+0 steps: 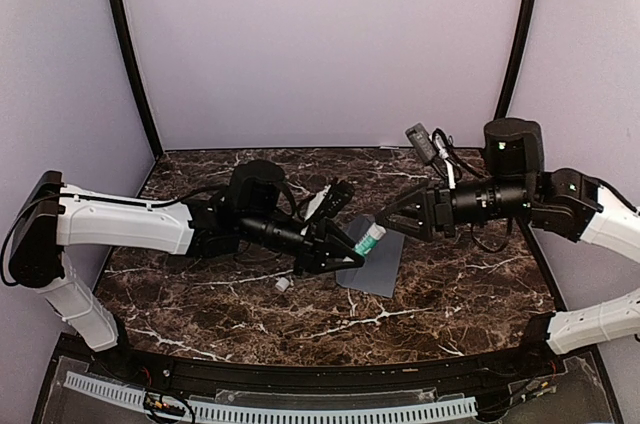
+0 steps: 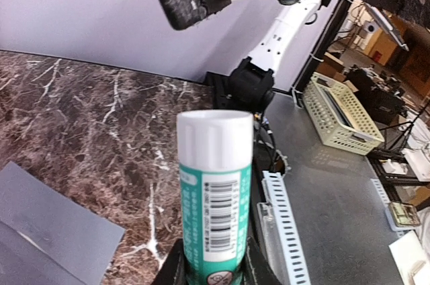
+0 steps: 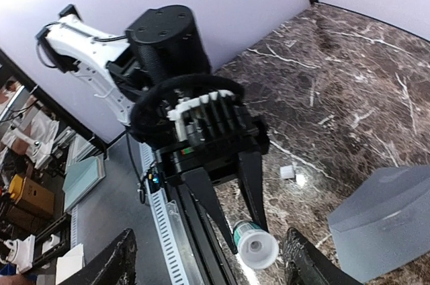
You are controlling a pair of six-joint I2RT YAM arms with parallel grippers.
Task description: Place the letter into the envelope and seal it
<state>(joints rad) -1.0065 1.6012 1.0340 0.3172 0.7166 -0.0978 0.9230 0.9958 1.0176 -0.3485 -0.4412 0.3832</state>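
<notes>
One dark white-veined marble table [image 1: 450, 284]; pale lilac walls [image 1: 320, 44]; envelope [image 1: 380, 270] lying flat.

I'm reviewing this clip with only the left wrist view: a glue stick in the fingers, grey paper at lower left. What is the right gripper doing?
Observer: The right gripper is open, spread wide to either side of the white end of the glue stick.
Operator: Where does the grey paper sit overall?
Observer: The envelope lies flat on the table, by the stick's end.
Operator: Anything else on the table?
Observer: A small white piece lies left of the envelope, near the left gripper.
</notes>
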